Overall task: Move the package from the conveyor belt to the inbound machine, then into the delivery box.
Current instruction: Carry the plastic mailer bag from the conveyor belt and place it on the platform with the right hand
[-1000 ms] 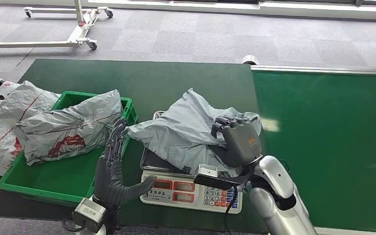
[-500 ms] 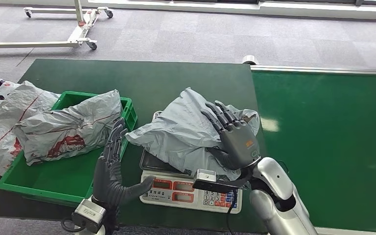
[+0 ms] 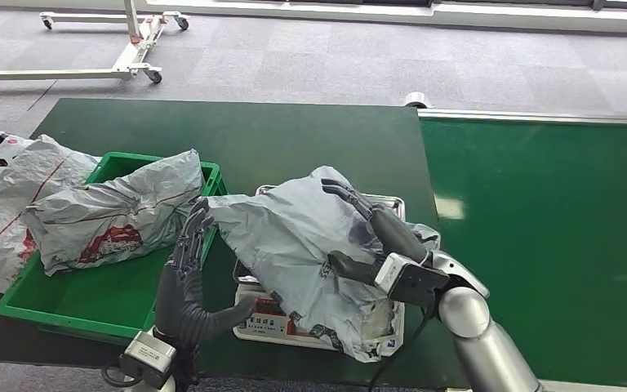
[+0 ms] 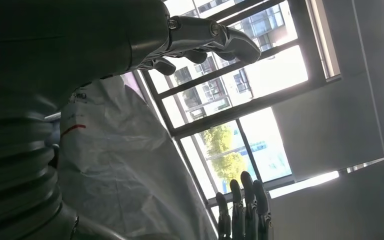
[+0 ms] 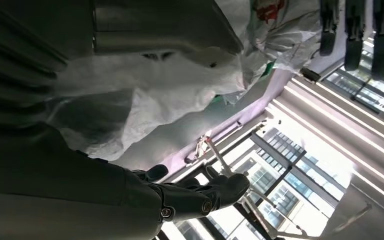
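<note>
At centre frame, the grey package (image 3: pixel 310 245) has been tipped up on the scale (image 3: pixel 294 325) by the spread, flat-pressing right hand (image 3: pixel 367 233). The left hand (image 3: pixel 188 278) is held open beside it, gripping nothing. Weighing is judged finished; transfer toward the green crate (image 3: pixel 122 302) is underway.

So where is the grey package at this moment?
In the head view the grey package lies over the scale, between the left hand and the right hand, just right of the green crate.

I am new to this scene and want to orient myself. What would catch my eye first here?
The crumpled grey package draped over the scale at the table's front, with the right hand pressed against it. To its left, the open left hand stands beside a green crate holding another grey bag.
</note>
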